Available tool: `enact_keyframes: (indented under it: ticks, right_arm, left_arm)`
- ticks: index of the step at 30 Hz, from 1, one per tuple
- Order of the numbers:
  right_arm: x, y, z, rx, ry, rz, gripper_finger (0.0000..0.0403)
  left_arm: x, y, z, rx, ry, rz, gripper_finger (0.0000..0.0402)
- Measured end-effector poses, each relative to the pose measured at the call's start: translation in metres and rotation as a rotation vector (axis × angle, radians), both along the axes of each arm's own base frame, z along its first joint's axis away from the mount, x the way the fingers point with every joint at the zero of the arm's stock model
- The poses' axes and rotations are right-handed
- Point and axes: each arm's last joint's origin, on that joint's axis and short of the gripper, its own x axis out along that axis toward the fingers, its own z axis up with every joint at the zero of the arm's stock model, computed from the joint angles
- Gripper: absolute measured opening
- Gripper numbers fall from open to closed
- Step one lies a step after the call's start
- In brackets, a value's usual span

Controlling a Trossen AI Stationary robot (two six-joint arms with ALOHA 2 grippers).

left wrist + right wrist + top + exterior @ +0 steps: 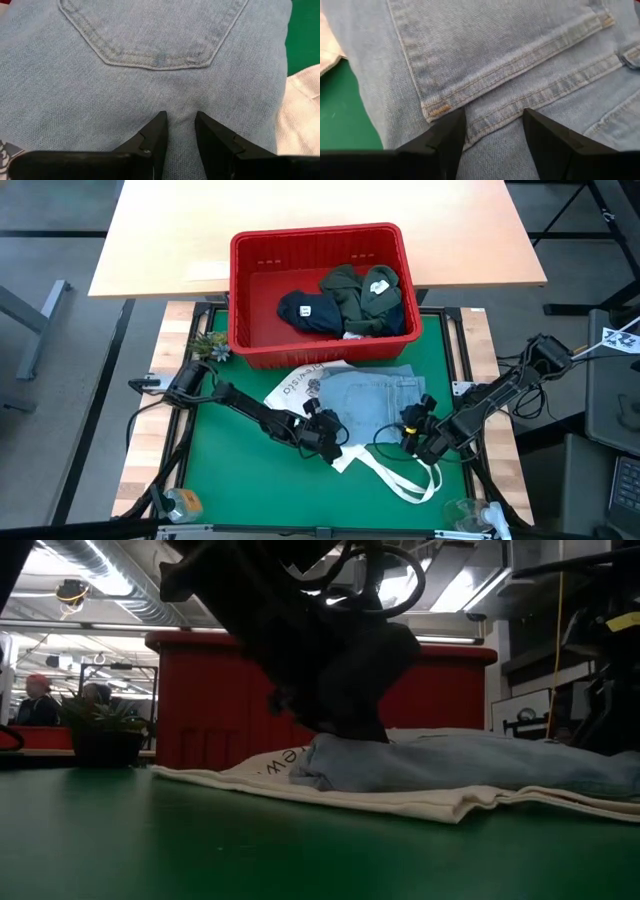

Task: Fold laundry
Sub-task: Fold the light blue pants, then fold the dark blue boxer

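Note:
A light blue denim garment (372, 398) lies flat on a white tote bag (298, 385) on the green mat; the low view shows the denim (470, 768) resting on the bag. My left gripper (325, 432) is at its near left corner and my right gripper (415, 430) at its near right corner. Both slant down, and both are open. The left fingers (157, 131) stand a narrow gap apart below a back pocket (155, 35). The right fingers (451, 131) stand wider apart. Navy (306, 312) and olive (358, 292) garments lie in the red basket (262, 295). My left gripper rests both fingertips on the denim's upper face just below the pocket's point (179, 102), slanting down from the table's left. A faint crease runs between the tips. The denim stays flat on the bag. My right gripper sets both fingertips on the denim beside a pocket corner and a double seam (492, 107), slanting down from the table's right. The seam runs straight through the gap. The cloth lies flat.
The tote's long handles (410, 480) trail on the mat toward the near edge, under and between the arms. The red basket stands at the far edge of the mat, and a small plant (210, 346) is to its left. Small items sit at the near corners (182, 502).

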Motion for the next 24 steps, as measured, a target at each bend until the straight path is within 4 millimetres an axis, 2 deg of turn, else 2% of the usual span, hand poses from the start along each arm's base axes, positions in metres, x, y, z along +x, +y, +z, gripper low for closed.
enact_keyframes:
  ticks: [5, 12, 18, 24]
  right_arm:
    - [0.005, 0.005, 0.018, 0.007, 0.073, -0.037, 0.0205]
    - [0.010, 0.010, 0.060, -0.086, 0.186, -0.036, 0.0205]
    - [0.013, 0.012, 0.089, -0.144, 0.216, -0.038, 0.0205]
    - [0.016, 0.015, 0.093, -0.131, 0.208, 0.004, 0.0205]
  left_arm:
    - [-0.001, -0.005, 0.005, 0.031, -0.019, 0.009, 0.0098]
    - [0.007, -0.008, 0.019, 0.062, -0.026, -0.010, 0.0098]
    - [0.024, -0.015, 0.051, 0.079, -0.096, -0.072, 0.0098]
    - [0.039, -0.021, 0.082, 0.111, -0.157, -0.129, 0.0098]
